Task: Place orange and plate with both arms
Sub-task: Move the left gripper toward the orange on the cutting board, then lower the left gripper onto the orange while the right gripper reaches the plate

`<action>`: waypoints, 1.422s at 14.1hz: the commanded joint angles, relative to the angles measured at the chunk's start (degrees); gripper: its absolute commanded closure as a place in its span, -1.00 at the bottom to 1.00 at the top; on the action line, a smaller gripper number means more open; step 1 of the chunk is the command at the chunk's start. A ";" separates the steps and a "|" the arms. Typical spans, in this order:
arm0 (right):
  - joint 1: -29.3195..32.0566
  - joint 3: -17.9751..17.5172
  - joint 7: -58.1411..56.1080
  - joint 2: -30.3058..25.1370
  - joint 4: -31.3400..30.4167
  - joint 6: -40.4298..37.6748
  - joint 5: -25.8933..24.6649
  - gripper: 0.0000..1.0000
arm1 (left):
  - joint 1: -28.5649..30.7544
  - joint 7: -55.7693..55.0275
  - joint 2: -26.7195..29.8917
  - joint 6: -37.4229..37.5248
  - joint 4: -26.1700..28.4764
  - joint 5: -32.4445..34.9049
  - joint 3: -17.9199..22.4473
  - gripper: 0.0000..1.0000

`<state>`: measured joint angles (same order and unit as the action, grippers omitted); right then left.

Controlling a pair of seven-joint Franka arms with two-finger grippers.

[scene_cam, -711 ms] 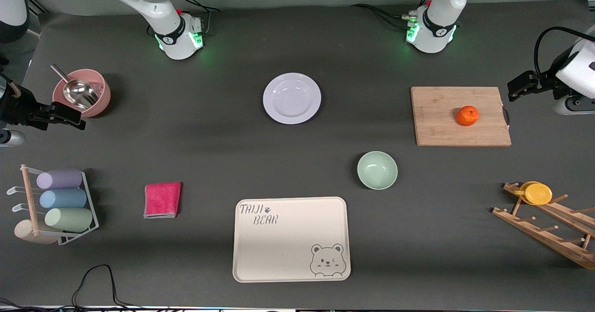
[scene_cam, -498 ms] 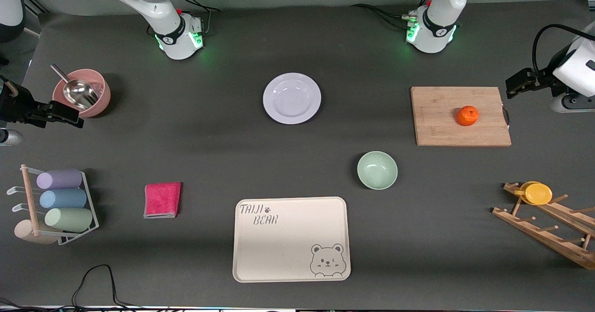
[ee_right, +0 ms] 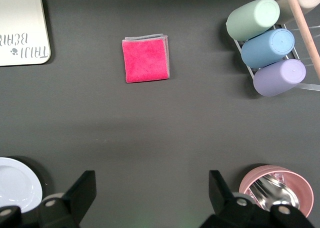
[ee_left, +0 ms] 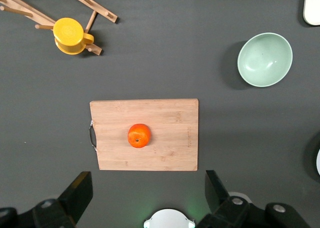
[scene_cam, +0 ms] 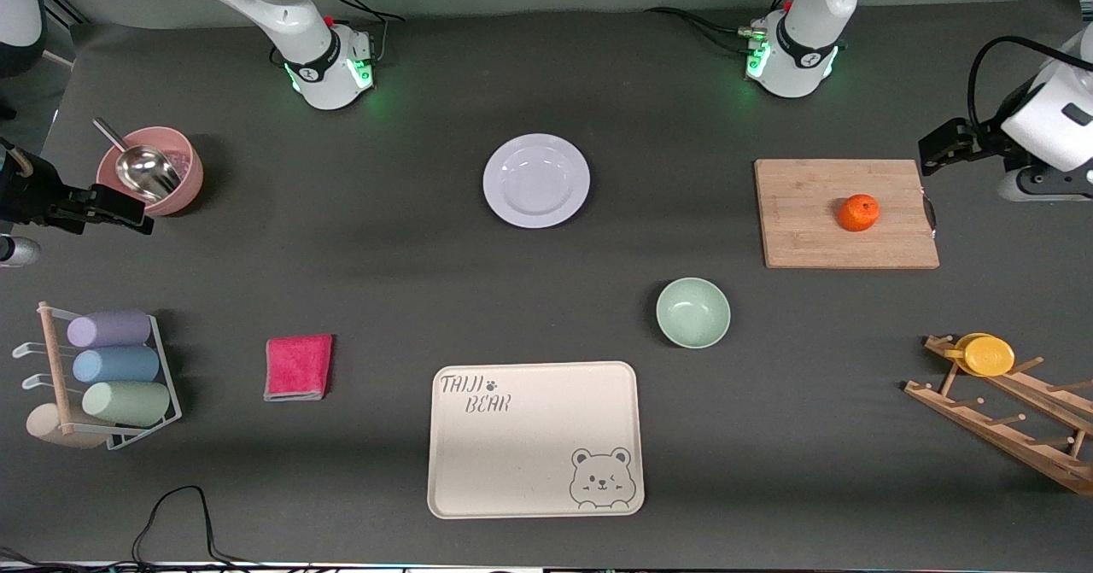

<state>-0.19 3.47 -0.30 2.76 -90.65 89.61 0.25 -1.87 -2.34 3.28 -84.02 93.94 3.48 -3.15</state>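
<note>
Currently both end effectors aloft, fingers apart: left end effector [ee_left: 145, 200] over orange [ee_left: 139, 135], right end effector [ee_right: 152, 198] over bare table.

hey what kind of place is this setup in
Probably a robotics lab tabletop staged as a kitchen: two arms bolted to a dark mat, kitchenware laid out like the plate, an orange on a cutting board, and a cup rack.
</note>
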 commanded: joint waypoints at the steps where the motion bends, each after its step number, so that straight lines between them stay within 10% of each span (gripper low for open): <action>1: 0.02 -0.21 1.27 -0.30 0.39 -1.01 -0.69 -1.00 | -0.59 0.06 -1.26 1.32 -1.91 -0.23 0.60 -1.00; 5: -0.07 -0.13 1.18 -0.30 0.39 -1.01 -0.43 -1.00 | 1.51 0.14 4.34 3.60 4.04 -0.06 1.38 -1.00; 10: -0.60 -0.30 1.18 -0.92 -0.23 -1.97 -1.04 -1.00 | 1.52 3.31 25.86 4.04 24.69 1.69 8.23 -1.00; 15: -0.86 -0.48 3.64 -7.22 -5.65 -2.77 -0.17 -1.00 | 1.52 3.31 27.13 2.38 28.40 2.14 9.30 -1.00; 20: -5.77 -0.48 10.13 -22.77 -20.32 -0.76 0.19 -1.00 | 1.95 3.31 26.87 -15.16 43.75 2.05 9.65 -1.00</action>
<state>-3.21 2.89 5.62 -11.09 -101.61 86.56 0.37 -0.37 0.35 29.35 -92.45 130.95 4.81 6.54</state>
